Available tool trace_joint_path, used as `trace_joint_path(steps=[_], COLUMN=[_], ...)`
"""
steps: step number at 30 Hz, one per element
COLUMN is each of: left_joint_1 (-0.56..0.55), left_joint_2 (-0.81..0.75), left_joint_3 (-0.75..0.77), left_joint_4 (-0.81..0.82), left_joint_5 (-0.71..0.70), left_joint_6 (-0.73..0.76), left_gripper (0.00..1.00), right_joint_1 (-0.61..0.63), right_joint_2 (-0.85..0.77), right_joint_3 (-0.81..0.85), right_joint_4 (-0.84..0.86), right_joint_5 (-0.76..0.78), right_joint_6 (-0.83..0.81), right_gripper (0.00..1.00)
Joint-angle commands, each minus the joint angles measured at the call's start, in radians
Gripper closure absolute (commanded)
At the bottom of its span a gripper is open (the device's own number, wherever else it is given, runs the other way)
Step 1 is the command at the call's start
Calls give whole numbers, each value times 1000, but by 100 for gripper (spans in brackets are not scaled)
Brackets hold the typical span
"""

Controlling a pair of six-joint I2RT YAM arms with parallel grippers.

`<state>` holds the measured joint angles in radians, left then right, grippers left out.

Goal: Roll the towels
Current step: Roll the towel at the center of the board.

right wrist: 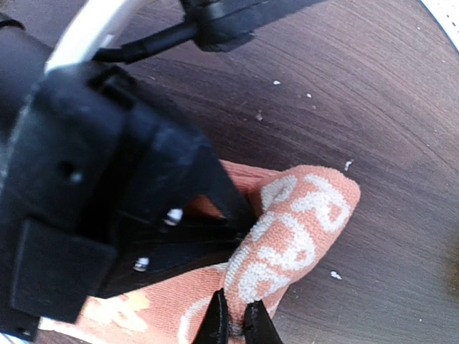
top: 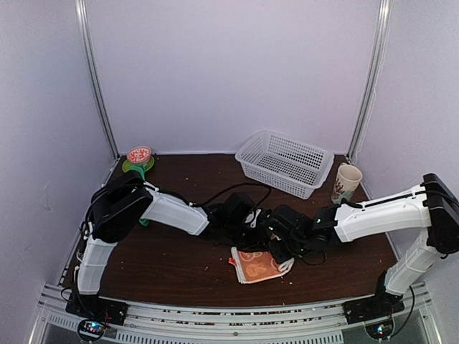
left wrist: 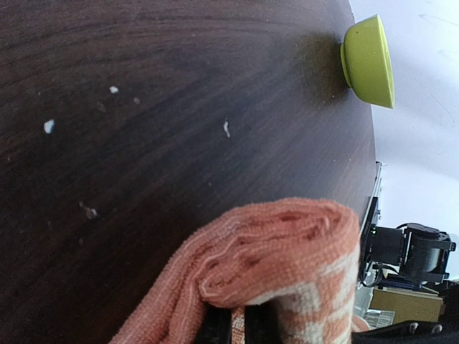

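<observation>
Paper cup (top: 347, 182) print unreadable; right gripper (right wrist: 235, 326) apparently pinching peach towel (right wrist: 294, 229).

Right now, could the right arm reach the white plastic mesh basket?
Probably yes: bare dark wooden table lies between the right gripper and the white mesh basket. But its jaws pinch the peach-orange bunny-print towel, so it should let go first.
</observation>
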<state>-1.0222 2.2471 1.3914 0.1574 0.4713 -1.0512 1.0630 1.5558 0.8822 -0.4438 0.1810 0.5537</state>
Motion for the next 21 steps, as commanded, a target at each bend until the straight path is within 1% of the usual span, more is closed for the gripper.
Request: trace_joint_path(steps=[1,3,4,9,12,15,19,21], left_joint_1=[2,2,2,2,2,2,2,2], left_joint_2=[-36,-30,-26,-5,-1,2,9,12], left_joint_3=[-25,-21,-18,-9,-8,-4,8,11], left_joint_4=[20,20,22,31,30,28,22,22], left_joint_5=[1,-2,-1,1,1,3,6,4], left_joint_6=[-2,-1,-2,-6,-6,-6,-3,-5], left_gripper=[91,92,93,94,94,94,94,94], right_joint_1=[6,6,7,3,-10,-40,-95,-126], right_joint_2=[12,21,21,-29,-79,-144,-233,-261], right_joint_3=[20,26,26,7,-11,-66,-178,-230], right_joint_4=[-62,-93,-100,-83,-65,-10,96,137], right_joint_5=[96,125,128,89,52,-11,-107,-156], right_joint_6=[43,66,75,107,125,148,184,199], right_gripper=[100,100,97,59,48,39,33,31])
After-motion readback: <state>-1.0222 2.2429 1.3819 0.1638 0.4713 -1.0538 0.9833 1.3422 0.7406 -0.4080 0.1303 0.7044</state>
